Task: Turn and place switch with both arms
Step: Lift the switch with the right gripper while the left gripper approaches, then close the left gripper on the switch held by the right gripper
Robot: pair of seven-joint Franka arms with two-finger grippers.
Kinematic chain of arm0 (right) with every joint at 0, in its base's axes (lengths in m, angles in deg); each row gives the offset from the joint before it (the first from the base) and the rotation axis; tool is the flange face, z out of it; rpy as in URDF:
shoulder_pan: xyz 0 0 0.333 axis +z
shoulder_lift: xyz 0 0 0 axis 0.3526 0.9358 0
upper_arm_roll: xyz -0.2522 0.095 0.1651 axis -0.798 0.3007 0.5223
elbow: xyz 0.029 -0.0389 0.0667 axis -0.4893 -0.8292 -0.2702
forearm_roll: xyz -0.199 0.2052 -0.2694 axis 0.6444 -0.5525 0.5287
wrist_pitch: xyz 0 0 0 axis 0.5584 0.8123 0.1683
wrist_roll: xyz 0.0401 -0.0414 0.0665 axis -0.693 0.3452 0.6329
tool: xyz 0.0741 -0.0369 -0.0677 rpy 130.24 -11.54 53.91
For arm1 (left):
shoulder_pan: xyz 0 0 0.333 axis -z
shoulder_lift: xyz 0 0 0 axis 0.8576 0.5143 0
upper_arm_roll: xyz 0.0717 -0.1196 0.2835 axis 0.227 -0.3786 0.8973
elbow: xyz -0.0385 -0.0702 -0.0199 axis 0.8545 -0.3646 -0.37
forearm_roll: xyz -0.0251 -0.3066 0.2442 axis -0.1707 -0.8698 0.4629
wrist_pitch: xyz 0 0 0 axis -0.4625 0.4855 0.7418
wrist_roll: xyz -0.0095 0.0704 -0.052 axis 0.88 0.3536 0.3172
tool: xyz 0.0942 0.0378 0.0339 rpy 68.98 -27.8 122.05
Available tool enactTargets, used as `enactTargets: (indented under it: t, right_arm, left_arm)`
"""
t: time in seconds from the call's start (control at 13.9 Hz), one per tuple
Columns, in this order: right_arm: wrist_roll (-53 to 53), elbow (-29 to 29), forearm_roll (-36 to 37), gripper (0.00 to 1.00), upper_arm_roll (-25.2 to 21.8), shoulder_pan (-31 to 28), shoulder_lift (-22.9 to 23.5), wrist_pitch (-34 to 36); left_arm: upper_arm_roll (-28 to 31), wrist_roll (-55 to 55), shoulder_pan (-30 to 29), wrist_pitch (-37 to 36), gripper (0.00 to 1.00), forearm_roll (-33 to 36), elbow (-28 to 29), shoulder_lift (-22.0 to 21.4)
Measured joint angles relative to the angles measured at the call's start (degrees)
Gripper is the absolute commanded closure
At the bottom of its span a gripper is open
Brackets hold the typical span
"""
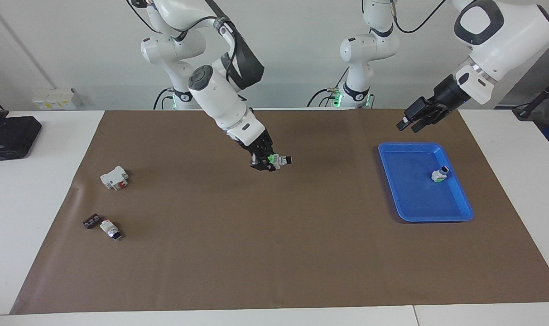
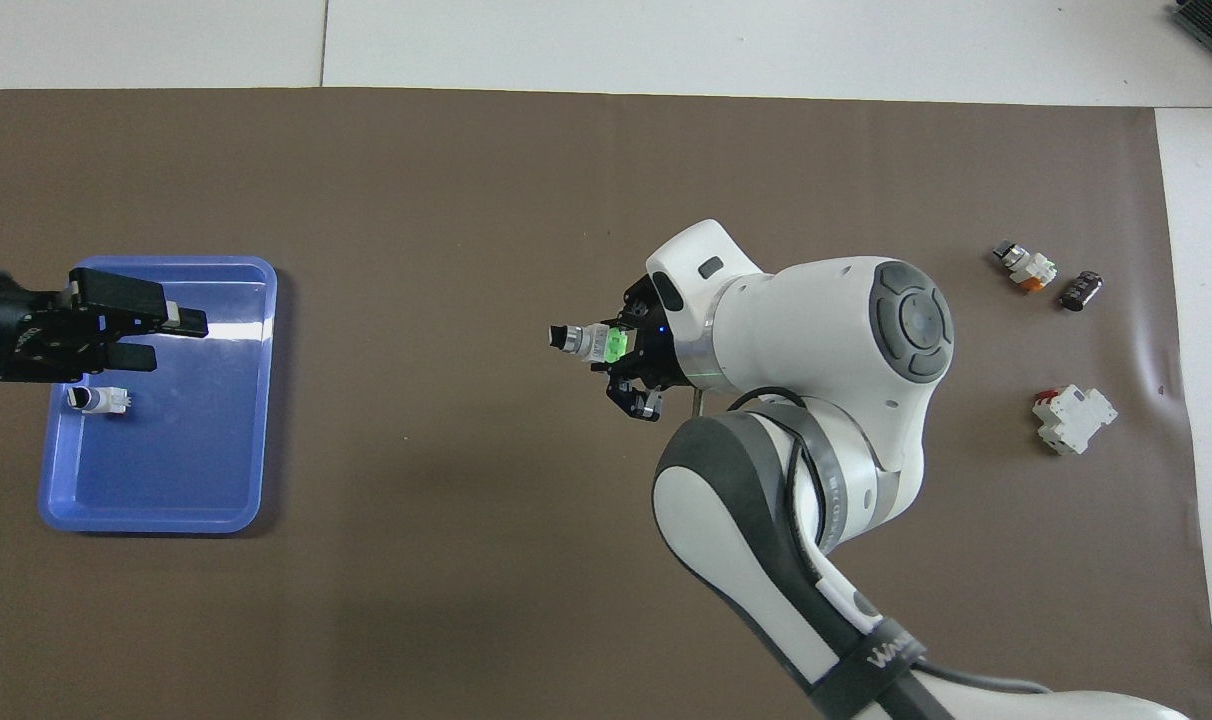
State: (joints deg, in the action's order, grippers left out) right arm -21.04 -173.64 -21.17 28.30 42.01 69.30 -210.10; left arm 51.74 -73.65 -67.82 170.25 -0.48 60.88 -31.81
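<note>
The right gripper [image 1: 269, 163] is clenched on the switch [image 1: 280, 160], held up in the air over the middle of the brown mat [image 1: 274, 253]. The switch lies sideways in the grip: its bright green end sits between the fingers, and the black knob sticks out toward the left arm's end of the table (in the overhead view the knob points at the tray). The right arm [image 1: 220, 97] slants down to it from its base.

Off at the left arm's end, the left gripper [image 1: 410, 122] hangs in the air over the blue tray [image 1: 419, 213]. In the overhead view its two fingers [image 2: 151, 326] stand apart with a gap between them, and nothing is in them. Another small white switch [image 1: 439, 174] lies inside the tray.

At the right arm's end of the mat three loose parts lie: a white blocky part with red [image 1: 114, 177], and farther from the robots a small white switch with a red marking [image 1: 109, 228], just beside a little black piece [image 1: 90, 221].
</note>
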Motion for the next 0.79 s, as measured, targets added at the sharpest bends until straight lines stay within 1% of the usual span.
enactTargets:
  t: [0.07, 0.29, 0.36, 0.43, 0.57, 0.79]
  right_arm:
    - [-1.1, 0.0, 0.0, 1.0, 0.0, 1.5, 0.1, -1.9]
    - [-3.2, 0.1, -0.2, 1.0, 0.0, 4.1, 0.3, -3.5]
    - [-4.1, 0.1, -0.5, 1.0, 0.0, 4.5, 0.4, -3.6]
    - [-5.2, 0.1, -0.8, 1.0, 0.1, 5.2, 0.4, -3.6]
    - [-7.5, 0.1, -0.9, 1.0, 0.1, 6.9, 0.4, -5.2]
    - [-10.7, 0.2, -0.9, 1.0, 0.1, 10.1, 0.4, -8.5]
  left_arm:
    - [-0.1, 0.0, 0.0, 0.7, 0.39, -2.3, 1.0, 0.0]
    - [-0.4, 0.1, 0.4, 3.6, 0.39, -8.5, 4.8, 0.3]
    - [-0.5, 0.1, 1.0, 4.5, 0.42, -10.1, 5.6, 0.5]
    - [-0.7, 0.1, 1.9, 5.4, 0.48, -12.0, 6.3, 0.9]
    - [-0.8, 0.2, 4.3, 8.3, 0.54, -16.3, 7.8, 1.7]
    - [-1.0, 0.2, 9.9, 15.4, 0.54, -22.7, 11.3, 2.7]
